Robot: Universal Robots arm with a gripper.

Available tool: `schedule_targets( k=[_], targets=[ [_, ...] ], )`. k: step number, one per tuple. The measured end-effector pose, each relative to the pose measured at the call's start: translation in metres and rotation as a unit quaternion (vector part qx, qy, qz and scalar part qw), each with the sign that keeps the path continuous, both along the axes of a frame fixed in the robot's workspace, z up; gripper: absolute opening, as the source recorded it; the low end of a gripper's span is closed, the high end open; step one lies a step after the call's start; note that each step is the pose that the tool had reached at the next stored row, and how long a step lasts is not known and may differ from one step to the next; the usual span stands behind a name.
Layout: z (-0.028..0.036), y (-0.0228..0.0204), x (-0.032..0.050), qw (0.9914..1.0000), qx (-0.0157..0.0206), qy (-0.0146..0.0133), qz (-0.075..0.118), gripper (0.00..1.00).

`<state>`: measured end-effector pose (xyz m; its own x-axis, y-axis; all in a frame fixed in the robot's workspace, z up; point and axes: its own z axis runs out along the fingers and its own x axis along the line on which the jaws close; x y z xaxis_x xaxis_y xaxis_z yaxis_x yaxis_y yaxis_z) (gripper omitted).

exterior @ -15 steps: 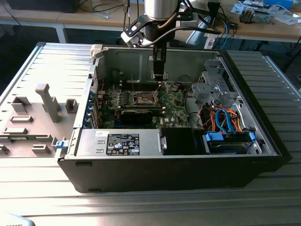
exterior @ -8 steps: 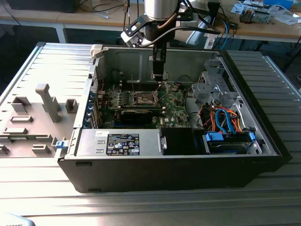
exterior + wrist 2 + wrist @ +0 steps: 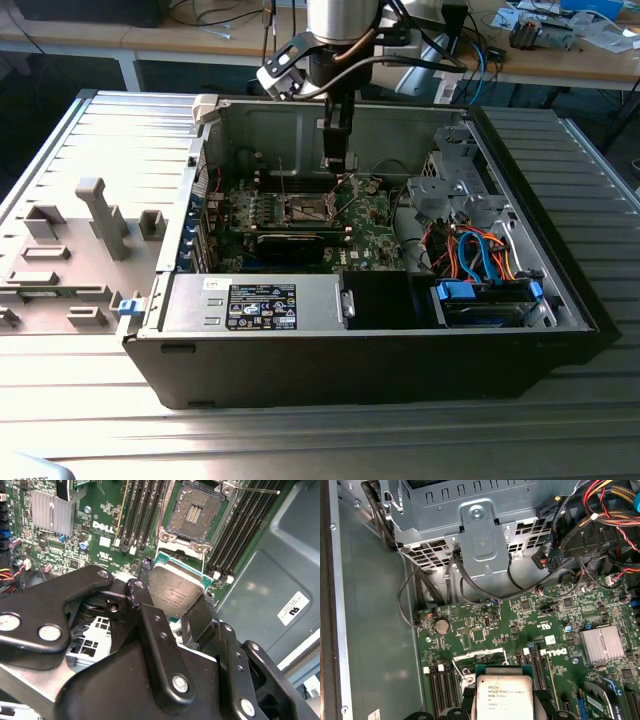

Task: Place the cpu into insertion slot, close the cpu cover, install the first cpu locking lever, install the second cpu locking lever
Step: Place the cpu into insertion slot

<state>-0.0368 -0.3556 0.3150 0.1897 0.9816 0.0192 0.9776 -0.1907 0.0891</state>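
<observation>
My gripper is shut on the cpu, a flat square chip with a silvery top and a green-tan edge, pinched at two opposite sides by the black fingers. The cpu hangs above the green motherboard, close to it. The insertion slot lies open just beyond the chip, a dark square recess with a metal rim. In the exterior view the gripper reaches down into the case, just to the right of the insertion slot. I cannot tell the cpu cover apart from the rim.
Thin lever rods stand up by the slot. Long black memory slots flank it. A finned heatsink, a metal drive cage and loose cables are nearby. The case walls enclose the board; grey fixtures stand outside.
</observation>
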Motion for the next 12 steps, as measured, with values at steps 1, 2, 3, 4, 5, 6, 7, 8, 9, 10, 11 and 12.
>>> schedule_targets(
  k=[1, 2, 3, 4, 5, 6, 7, 8, 9, 10, 11, 12],
  targets=[
    [-0.0002, 0.0000, 0.0000, 0.99999, 0.0000, 0.0000, -0.004, 0.54],
    [-0.0004, 0.0000, 0.0000, 0.99998, -0.0001, 0.0000, -0.006, 0.54],
    [-0.0005, 0.0000, 0.0000, 1.00000, -0.0001, 0.0000, -0.003, 0.54],
    [-0.0006, 0.0000, 0.0000, 1.00000, 0.0000, -0.0001, 0.002, 0.54],
    [-0.0006, 0.0000, -0.0001, 0.99989, 0.0000, 0.0000, 0.015, 0.54],
    [-0.0006, 0.0000, 0.0000, 0.99977, 0.0000, 0.0000, 0.021, 0.54],
    [-0.0007, 0.0000, 0.0000, 0.99947, 0.0000, 0.0000, 0.033, 0.54],
    [-0.0008, 0.0000, 0.0000, 0.99911, 0.0000, 0.0000, 0.042, 0.54],
    [-0.0008, 0.0000, 0.0000, 0.99865, 0.0000, 0.0000, 0.052, 0.54],
    [-0.0010, 0.0000, 0.0000, 0.99755, 0.0000, 0.0000, 0.070, 0.54],
    [-0.0010, 0.0000, 0.0000, 0.99646, 0.0000, 0.0000, 0.084, 0.54],
    [-0.0011, 0.0000, 0.0000, 0.99561, 0.0000, 0.0000, 0.094, 0.54]
  ],
)
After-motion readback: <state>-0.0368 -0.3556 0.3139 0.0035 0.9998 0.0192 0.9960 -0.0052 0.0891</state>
